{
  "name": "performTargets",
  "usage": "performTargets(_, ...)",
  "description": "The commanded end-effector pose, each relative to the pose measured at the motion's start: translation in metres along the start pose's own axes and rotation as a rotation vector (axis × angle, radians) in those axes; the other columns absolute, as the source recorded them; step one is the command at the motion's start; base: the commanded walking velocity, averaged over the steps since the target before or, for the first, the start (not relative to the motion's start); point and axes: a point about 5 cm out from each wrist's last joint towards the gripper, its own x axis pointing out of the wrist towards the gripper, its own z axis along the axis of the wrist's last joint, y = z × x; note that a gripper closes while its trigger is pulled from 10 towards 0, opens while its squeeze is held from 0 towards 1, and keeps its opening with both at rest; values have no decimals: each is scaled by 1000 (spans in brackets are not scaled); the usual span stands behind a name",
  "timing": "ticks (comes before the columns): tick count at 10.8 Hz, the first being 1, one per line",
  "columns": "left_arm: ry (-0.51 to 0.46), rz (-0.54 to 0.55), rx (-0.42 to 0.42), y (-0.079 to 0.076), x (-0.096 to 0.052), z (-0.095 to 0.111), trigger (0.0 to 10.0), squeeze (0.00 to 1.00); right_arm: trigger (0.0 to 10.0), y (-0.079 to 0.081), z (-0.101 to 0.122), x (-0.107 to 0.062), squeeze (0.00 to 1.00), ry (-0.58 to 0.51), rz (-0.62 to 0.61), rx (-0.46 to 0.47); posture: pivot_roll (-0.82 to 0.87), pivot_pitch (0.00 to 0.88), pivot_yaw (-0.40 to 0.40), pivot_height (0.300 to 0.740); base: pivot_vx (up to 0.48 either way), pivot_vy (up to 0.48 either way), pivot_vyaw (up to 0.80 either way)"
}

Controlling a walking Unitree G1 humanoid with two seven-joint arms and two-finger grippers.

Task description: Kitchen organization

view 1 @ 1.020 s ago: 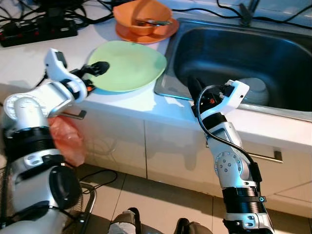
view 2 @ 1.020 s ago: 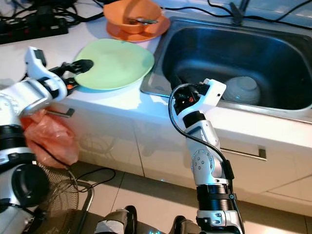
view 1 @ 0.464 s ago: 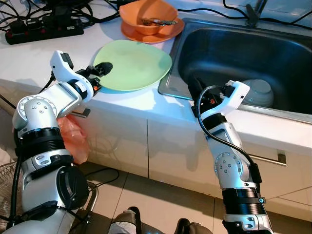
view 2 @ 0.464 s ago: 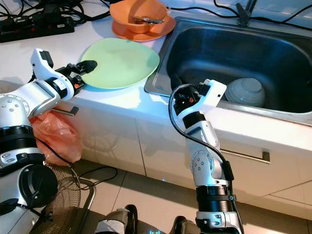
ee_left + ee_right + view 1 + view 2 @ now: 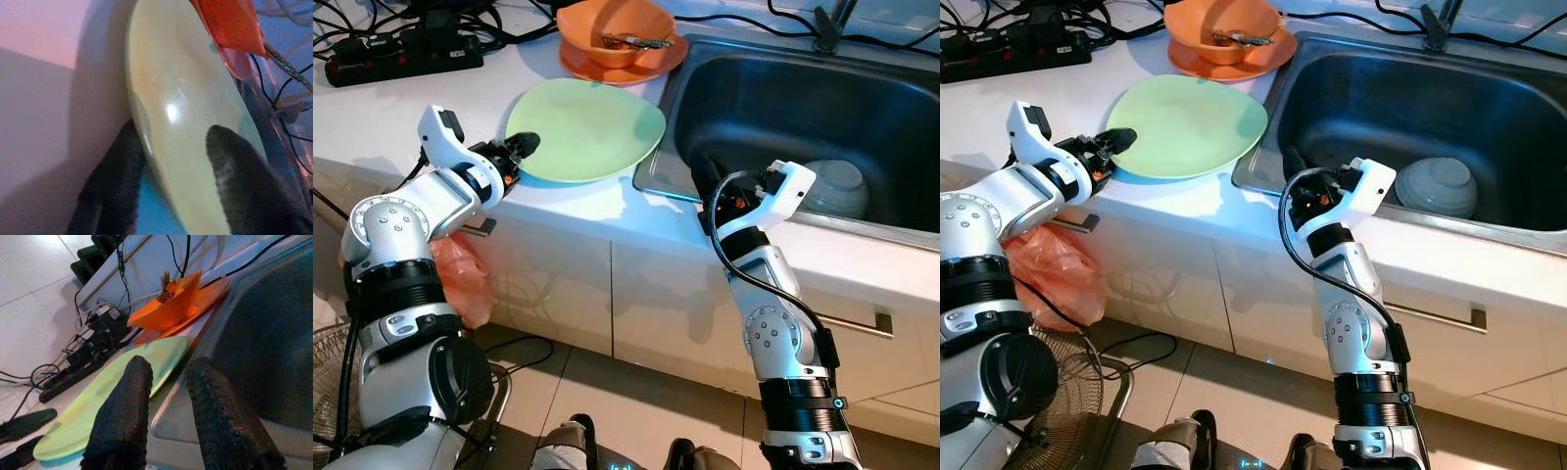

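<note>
A pale green plate point(image 5: 592, 122) lies on the white counter just left of the steel sink point(image 5: 773, 88). My left gripper point(image 5: 521, 152) is at the plate's near left rim. In the left wrist view one finger point(image 5: 120, 181) sits under the rim and the other point(image 5: 234, 181) over the plate's point(image 5: 181, 98) top, open with a gap. My right gripper point(image 5: 703, 178) hovers over the sink's front left corner, fingers point(image 5: 122, 411) slightly apart and holding nothing. A white bowl point(image 5: 837, 186) rests upside down in the sink.
An orange bowl point(image 5: 615, 24) with cutlery stands on an orange plate behind the green one. A black power strip point(image 5: 406, 59) and cables lie at the counter's back left. An orange bag point(image 5: 465, 279) hangs by the cabinet handle. A fan grille point(image 5: 1058, 411) stands on the floor.
The camera has shifted, so the whole scene sits a little more to the right. My left gripper stays at the plate's rim. The plate and my right arm have not moved.
</note>
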Motion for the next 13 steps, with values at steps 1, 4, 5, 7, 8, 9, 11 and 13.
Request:
performTargets(1, 118, 61, -21, 13, 5, -25, 0, 0, 10000, -3, -5, -4, 0, 29, -19, -1, 119, 192, 26, 740, 0, 0, 0)
performTargets(4, 122, 62, -18, 14, 4, -25, 0, 0, 10000, -2, -6, -3, 0, 33, -16, 1, 120, 187, 24, 740, 0, 0, 0)
performTargets(5, 123, 62, -18, 14, 3, -25, 0, 0, 10000, -2, -6, -3, 0, 34, -14, 2, 121, 186, 24, 740, 0, 0, 0)
performTargets(7, 123, 63, -20, 15, 3, -26, 0, 0, 10000, -2, -6, -3, 0, 36, -12, 3, 123, 183, 22, 740, 0, 0, 0)
performTargets(8, 123, 64, -20, 15, 3, -26, 0, 0, 10000, -2, -6, -3, 0, 37, -11, 3, 124, 181, 22, 740, 0, 0, 0)
performTargets(9, 123, 66, -22, 16, 2, -27, 0, 0, 10000, -1, -6, -2, 0, 38, -10, 3, 126, 181, 22, 740, 0, 0, 0)
performTargets(11, 124, 67, -19, 16, 1, -27, 0, 0, 10000, 0, -7, -2, 0, 41, -5, 6, 131, 181, 20, 740, 0, 0, 0)
performTargets(13, 130, 52, -4, 14, -1, -31, 0, 0, 10000, -1, -8, -1, 0, 44, -8, 6, 133, 185, 17, 740, 0, 0, 0)
